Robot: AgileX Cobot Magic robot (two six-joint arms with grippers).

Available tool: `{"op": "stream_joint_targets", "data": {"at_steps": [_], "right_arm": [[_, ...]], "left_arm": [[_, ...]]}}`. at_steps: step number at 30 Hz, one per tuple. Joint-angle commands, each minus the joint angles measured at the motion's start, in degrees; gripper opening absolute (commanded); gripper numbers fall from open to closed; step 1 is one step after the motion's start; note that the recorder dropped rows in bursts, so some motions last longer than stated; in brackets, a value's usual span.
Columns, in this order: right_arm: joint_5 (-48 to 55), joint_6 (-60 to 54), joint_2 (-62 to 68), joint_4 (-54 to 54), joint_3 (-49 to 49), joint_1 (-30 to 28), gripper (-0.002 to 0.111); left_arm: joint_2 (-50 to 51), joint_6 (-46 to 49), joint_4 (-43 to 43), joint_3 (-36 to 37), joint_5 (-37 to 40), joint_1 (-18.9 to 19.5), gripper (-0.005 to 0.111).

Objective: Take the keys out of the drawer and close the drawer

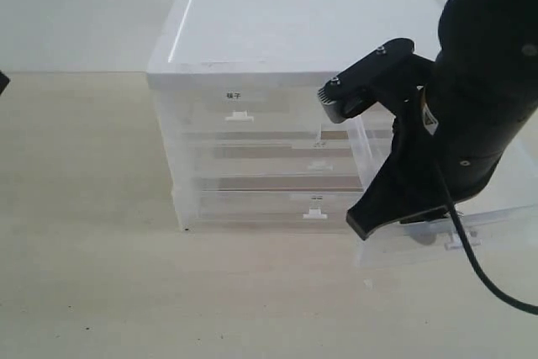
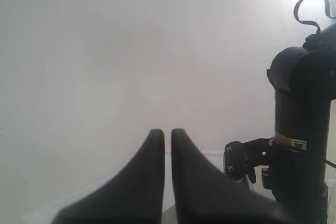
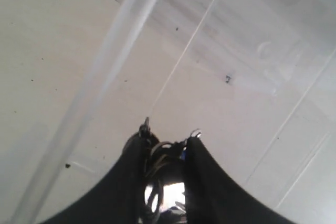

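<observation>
Over the drawer (image 1: 503,223), right jaws pinch keys (image 3: 164,153).

A plain white wall (image 1: 76,6) rises behind a pale beige tabletop (image 1: 92,292) under soft, even light.

The exterior view looks down at the cabinet (image 1: 252,48) front. The right wrist view sits close inside the drawer (image 3: 236,103). The left wrist view shares the right arm (image 2: 302,129).

Keys (image 3: 159,163) in gripper (image 3: 165,144) — drawer (image 1: 487,229) open
</observation>
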Motion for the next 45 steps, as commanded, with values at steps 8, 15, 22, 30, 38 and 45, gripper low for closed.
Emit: {"op": "stream_joint_targets", "data": {"at_steps": [8, 15, 22, 30, 38, 45], "right_arm": [[0.57, -0.51, -5.13, -7.11, 0.26, -0.06, 0.0], [0.57, -0.75, -8.95, -8.32, 0.26, -0.06, 0.0], [2.16, 0.42, -12.36, -15.22, -0.95, 3.82, 0.0], [4.64, 2.82, -13.01, -22.32, -8.02, 8.04, 0.0], [0.94, 2.27, -13.01, -21.46, -15.47, 8.04, 0.0], [-6.55, 1.66, -12.01, -16.01, -17.37, 8.04, 0.0]], "left_arm": [[-0.4, 0.18, -0.66, 0.25, 0.03, 0.04, 0.005], [-0.4, 0.18, -0.66, 0.25, 0.03, 0.04, 0.005], [-0.4, 0.18, -0.66, 0.25, 0.03, 0.04, 0.005], [-0.4, 0.07, -0.66, 0.25, -0.1, 0.04, 0.005], [-0.4, 0.07, -0.66, 0.25, -0.21, 0.04, 0.005], [-0.4, 0.07, -0.66, 0.25, -0.21, 0.04, 0.005]]}}
